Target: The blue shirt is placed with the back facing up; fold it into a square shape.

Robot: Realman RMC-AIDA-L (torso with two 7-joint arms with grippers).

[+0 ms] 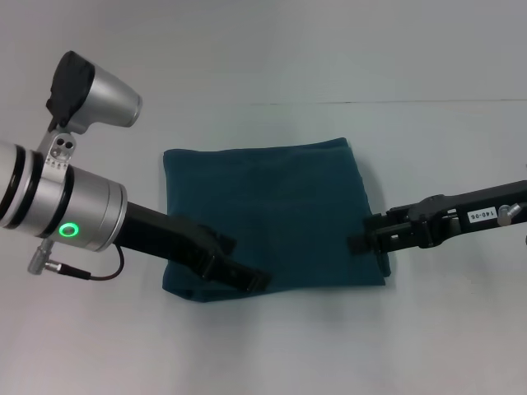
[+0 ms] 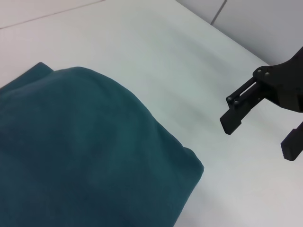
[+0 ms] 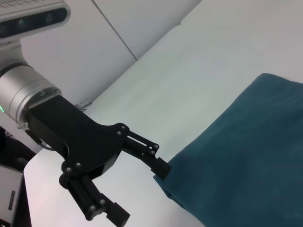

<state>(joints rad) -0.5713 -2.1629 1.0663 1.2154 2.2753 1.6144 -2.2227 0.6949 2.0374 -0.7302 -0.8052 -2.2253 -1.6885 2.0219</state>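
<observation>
Left end effector [image 1: 247, 278] — white table [image 1: 428, 346]

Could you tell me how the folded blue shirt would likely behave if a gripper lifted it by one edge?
The blue shirt looks like soft matte fabric with rounded, puffy fold edges, so it would probably droop and unfold rather than hold its square. Stacked in layers, a single-edge pinch may catch only the top ones. It likely slides rather than rolls when pushed.

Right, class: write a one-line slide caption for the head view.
Folded blue shirt lies as a near-square, open left claw and right claw at its near corners.
</observation>
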